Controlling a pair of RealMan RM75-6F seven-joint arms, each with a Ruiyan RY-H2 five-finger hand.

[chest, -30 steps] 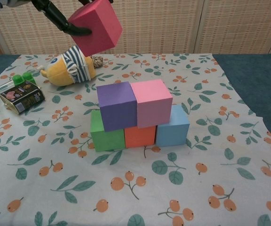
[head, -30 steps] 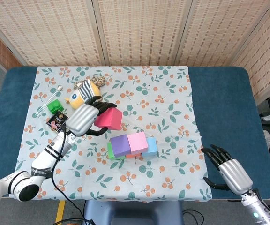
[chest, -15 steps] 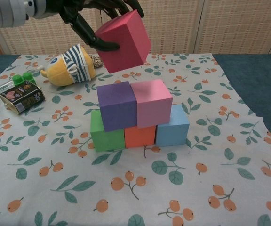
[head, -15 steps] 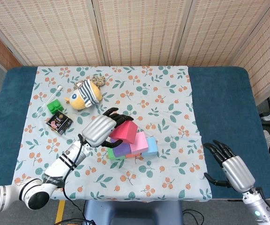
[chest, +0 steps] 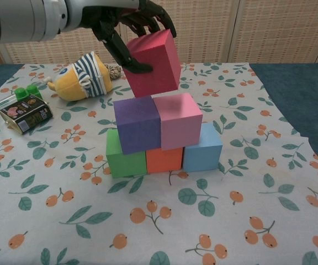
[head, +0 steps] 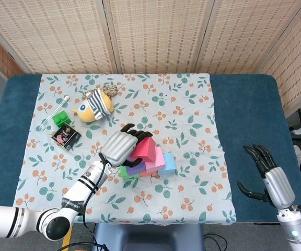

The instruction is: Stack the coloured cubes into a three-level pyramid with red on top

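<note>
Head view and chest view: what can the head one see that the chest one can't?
Only the head view shows the right hand, empty with fingers apart, over the blue table beside the cloth, plus the whole left arm.

Only the chest view shows the green cube, orange cube and blue cube clearly from the side, in a row.

Both show the left hand holding the red cube just above the purple cube and pink cube, and the striped toy.

From overhead I see my left hand (head: 120, 147) gripping the red cube (head: 143, 148) above the stacked cubes (head: 153, 163), my right hand (head: 272, 178) spread, well apart.
</note>
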